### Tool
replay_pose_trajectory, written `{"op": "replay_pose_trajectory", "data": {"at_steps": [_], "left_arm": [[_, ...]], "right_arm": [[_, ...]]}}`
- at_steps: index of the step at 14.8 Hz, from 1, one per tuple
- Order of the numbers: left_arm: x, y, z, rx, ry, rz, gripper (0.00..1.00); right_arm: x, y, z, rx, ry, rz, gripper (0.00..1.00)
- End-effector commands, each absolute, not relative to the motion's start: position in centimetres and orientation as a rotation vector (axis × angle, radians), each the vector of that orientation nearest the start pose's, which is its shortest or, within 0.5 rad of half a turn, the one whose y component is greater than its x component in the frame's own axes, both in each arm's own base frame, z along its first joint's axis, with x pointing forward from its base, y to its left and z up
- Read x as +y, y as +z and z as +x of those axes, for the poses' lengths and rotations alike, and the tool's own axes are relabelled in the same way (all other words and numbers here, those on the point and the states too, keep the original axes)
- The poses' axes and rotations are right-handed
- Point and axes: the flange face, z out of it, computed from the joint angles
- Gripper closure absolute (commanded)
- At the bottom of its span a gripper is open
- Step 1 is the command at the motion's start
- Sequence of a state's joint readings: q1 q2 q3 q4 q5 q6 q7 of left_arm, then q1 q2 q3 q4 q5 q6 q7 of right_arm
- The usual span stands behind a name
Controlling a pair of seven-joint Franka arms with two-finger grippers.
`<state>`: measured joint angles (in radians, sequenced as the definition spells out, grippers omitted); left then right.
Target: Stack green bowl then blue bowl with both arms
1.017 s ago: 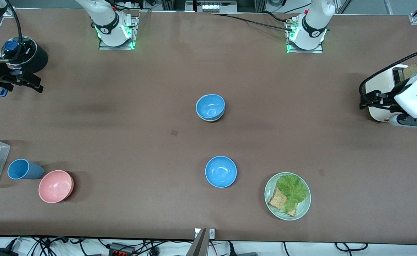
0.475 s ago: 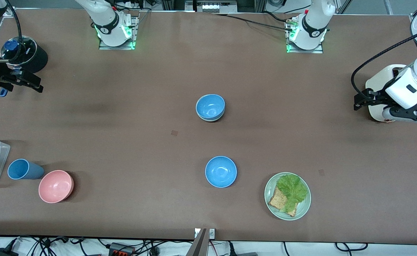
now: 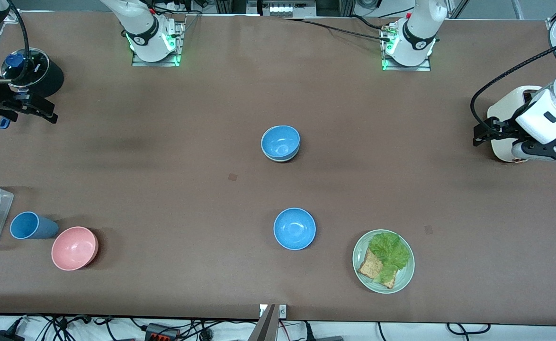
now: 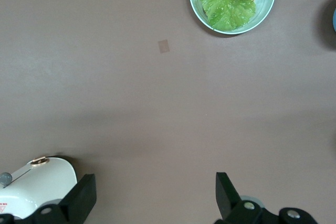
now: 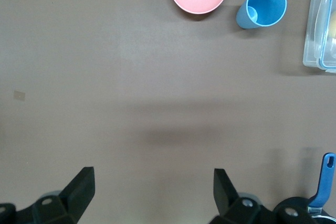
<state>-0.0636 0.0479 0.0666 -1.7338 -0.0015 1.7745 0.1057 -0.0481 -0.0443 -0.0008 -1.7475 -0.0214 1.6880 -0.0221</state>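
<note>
With both claws parked wide at the worktop's two ends, the stack looks done.
Blue bowl (image 3: 280,142) sits mid-table nested in a paler bowl whose rim just peeks under it, I judge that's the green bowl (image 3: 281,159), hence one stack. My left gripper (image 3: 482,136) hovers over the edge at the left arm's end by a white toaster (image 3: 505,113), fingers spread wide, nothing held. My right gripper (image 3: 46,113) is over the right arm's end by a black pot (image 3: 46,76), fingers apart too, empty. Second blue bowl (image 3: 294,228) sits loose nearer the front edge, beside the plate (image 3: 361,265) of lettuce and bread, likely a spare.
</note>
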Motion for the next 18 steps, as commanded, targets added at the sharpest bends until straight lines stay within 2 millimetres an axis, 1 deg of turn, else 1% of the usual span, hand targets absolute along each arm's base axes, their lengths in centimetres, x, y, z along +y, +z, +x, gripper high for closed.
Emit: {"op": "replay_pose_trajectory", "data": {"at_steps": [1, 5, 6, 7, 8, 18], "left_arm": [[0.25, 54.22, 57.23, 0.19, -0.013, -3.141, 0.0], [0.16, 54.15, 57.21, 0.19, -0.01, -3.141, 0.0], [-0.33, 54.15, 57.21, 0.205, -0.01, -3.14, 0.0], [-0.2, 54.15, 57.21, 0.201, -0.01, -3.142, 0.0], [-0.53, 54.23, 57.22, 0.21, -0.013, -3.144, 0.0], [0.2, 53.5, 57.3, 0.203, 0.025, -3.146, 0.0]], "right_arm": [[-2.57, 57.95, 53.79, 0.018, 0.02, -3.159, 0.0], [-2.57, 57.88, 53.78, 0.018, 0.023, -3.159, 0.0], [-2.57, 57.88, 53.78, 0.018, 0.023, -3.159, 0.0], [-2.57, 57.88, 53.78, 0.018, 0.023, -3.159, 0.0], [-2.57, 57.87, 53.76, 0.018, 0.025, -3.159, 0.0], [-2.55, 57.68, 54.01, 0.026, -0.006, -3.157, 0.0]]}}
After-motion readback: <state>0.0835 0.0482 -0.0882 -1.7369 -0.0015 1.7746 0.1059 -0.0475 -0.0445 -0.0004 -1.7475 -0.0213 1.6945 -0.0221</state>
